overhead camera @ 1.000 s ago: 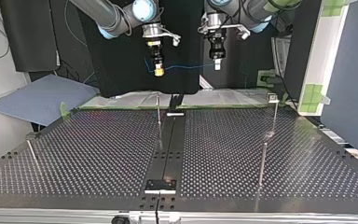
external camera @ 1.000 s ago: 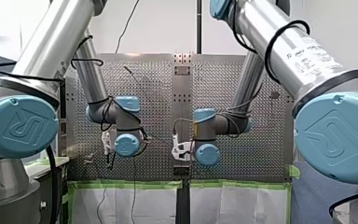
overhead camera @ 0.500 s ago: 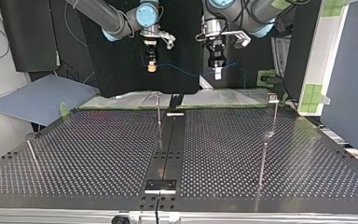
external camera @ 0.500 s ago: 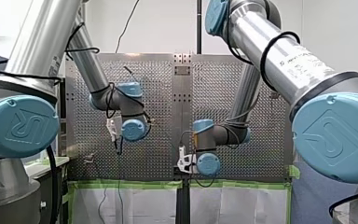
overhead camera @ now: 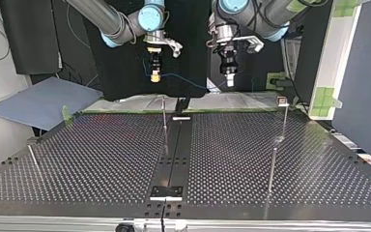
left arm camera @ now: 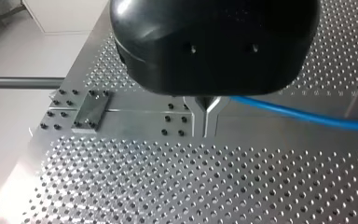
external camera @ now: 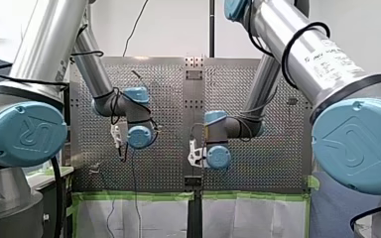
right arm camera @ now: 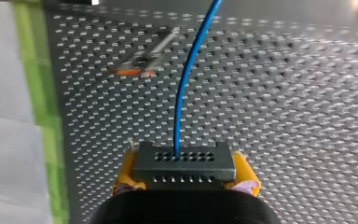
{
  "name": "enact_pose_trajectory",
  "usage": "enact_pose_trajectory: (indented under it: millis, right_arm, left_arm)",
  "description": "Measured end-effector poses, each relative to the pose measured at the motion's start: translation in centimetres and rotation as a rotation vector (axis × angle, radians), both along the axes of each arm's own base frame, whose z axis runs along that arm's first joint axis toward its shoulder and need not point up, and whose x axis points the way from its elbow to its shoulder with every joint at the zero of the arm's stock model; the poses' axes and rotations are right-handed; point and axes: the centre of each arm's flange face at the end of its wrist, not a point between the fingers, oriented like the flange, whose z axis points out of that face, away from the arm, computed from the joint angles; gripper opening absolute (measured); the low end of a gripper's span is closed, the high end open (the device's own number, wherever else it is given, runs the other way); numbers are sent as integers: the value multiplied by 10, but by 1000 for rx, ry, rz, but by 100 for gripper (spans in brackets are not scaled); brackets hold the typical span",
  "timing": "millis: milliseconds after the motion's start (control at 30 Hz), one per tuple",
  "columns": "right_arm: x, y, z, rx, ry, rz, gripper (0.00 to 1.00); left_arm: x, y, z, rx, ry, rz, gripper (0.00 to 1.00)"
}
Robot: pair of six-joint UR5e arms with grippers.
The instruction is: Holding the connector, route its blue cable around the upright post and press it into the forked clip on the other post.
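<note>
Right gripper clenched on the connector, yellow pads on either side. Blue cable leaves the connector straight ahead. Left gripper has its metal fingers pinched on the cable, which runs off sideways. Top view: both hang high above the desk, cable sagging between them, well apart from upright post and clip post.

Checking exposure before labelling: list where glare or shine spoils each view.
Left wrist view: glare whitens the table beside my left tool, whose black housing carries highlights; the blue cable reads clearly. Right wrist view: a bright patch on the table far ahead of the connector. Top view: the dark table mirrors the upright post. Front view: my right arm shows shine on its metal tube.
</note>
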Motion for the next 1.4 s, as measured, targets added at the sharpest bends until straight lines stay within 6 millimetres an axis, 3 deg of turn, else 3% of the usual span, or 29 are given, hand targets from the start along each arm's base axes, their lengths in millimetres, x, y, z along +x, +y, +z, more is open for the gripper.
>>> enact_pose_trajectory:
  millis: [400,633,900,1167,1400]
  right_arm:
    - [18,-6,69,-66,-43,-2,0]
    - [34,-9,118,-108,-80,-8,0]
    - [33,-11,167,-132,-95,-21,0]
    - [42,-11,235,-185,-126,-15,0]
    - [51,-12,265,-196,-134,-4,0]
  left_arm:
    - [23,30,6,-8,7,40,1]
    - [27,41,28,-35,-17,71,1]
    - [30,48,56,-57,-49,88,1]
    - [29,58,82,-92,-73,110,1]
    - [29,71,106,-97,-86,162,1]
